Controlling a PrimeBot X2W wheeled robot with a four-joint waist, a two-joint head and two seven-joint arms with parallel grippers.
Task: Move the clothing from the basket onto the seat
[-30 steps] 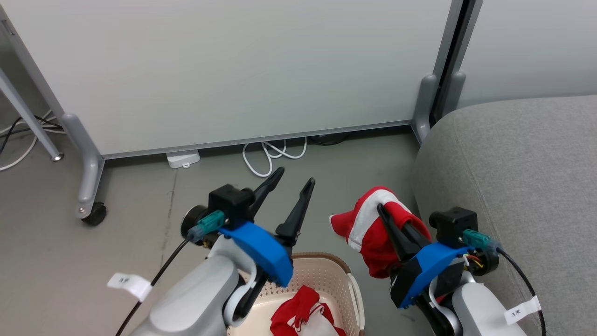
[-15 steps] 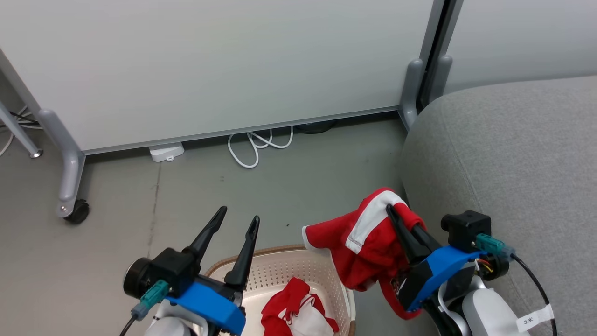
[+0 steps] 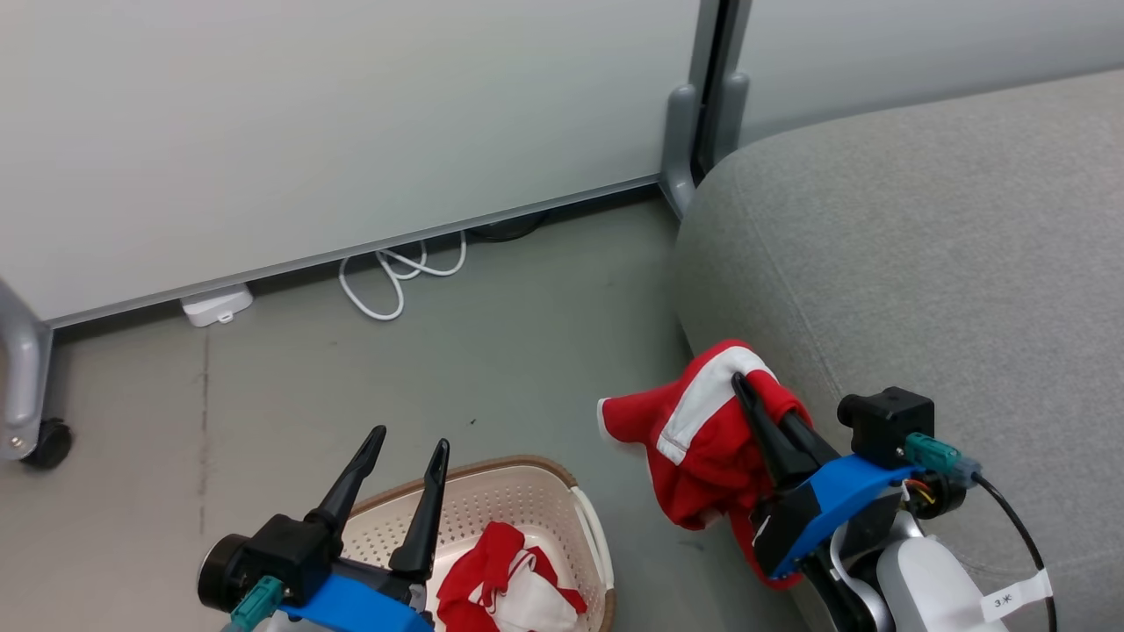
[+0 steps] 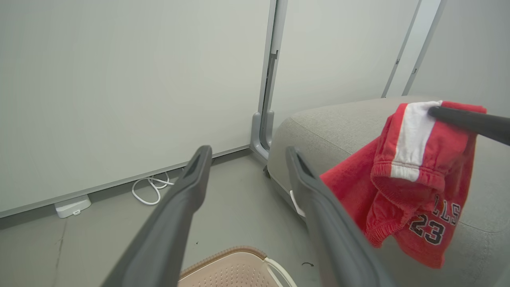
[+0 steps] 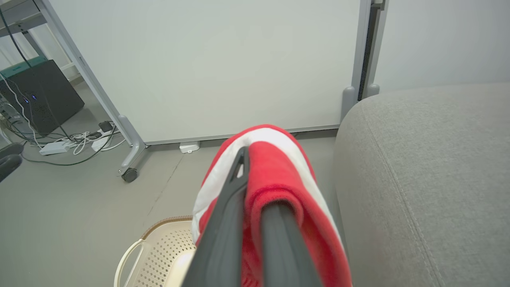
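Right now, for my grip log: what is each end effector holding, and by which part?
Right end effector: shut on red garment at the white stripe. Left end effector: open, empty.

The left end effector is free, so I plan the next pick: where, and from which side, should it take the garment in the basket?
Grip the garment by its raised red fold, coming straight down from above. It lies crumpled low in the basket, whose walls likely block a sideways approach.

I read "23" under "LLS", dark print on the clothing [image 4: 414, 187]; the word's start is folded away. The cable tag [image 3: 1016, 598] starts "3"; rest unclear.
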